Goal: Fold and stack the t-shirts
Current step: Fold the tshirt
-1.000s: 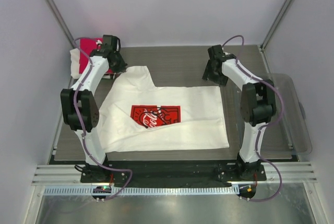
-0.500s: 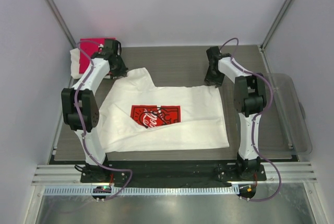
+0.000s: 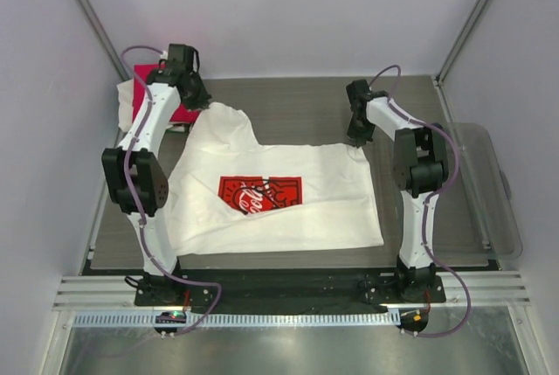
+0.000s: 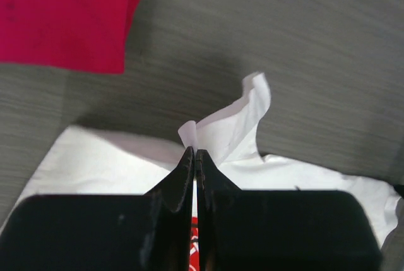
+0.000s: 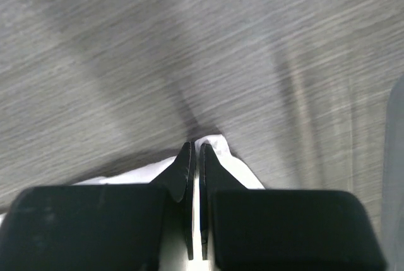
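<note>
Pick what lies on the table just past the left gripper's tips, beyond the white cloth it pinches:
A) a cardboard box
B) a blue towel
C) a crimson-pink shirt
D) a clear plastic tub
C: in the left wrist view a crimson-pink shirt lies beyond the left gripper, apart from the white Coca-Cola shirt that it pinches.

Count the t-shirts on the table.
3: the printed white shirt spread mid-table, the crimson shirt at the far left corner, a second white shirt poking out beside it, mostly hidden.
</note>
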